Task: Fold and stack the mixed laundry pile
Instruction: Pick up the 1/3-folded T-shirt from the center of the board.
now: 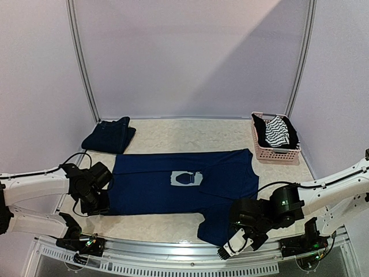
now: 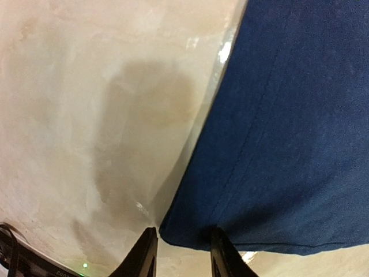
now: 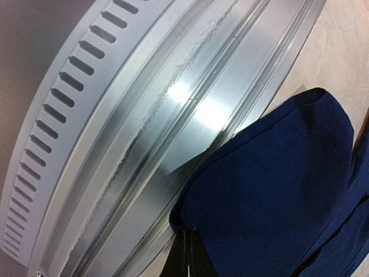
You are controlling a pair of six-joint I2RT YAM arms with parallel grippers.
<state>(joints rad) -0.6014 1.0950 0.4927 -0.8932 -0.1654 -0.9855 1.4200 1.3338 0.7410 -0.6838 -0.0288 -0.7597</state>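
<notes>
Surface: pale mottled tabletop [image 1: 179,135] lying under lilac walls [image 1: 190,57] | left gripper [image 2: 183,253]: jaws standing narrowly apart, straddling a corner of the navy T-shirt [image 1: 155,196] spreading ahead | right gripper [image 3: 184,257]: pinching shut on its hem, metal rail [image 3: 144,133] running alongside.

The table [image 1: 173,131] bears a navy T-shirt [image 1: 155,190], folded denim piece [image 1: 108,135] and pink basket [image 1: 277,154].
</notes>
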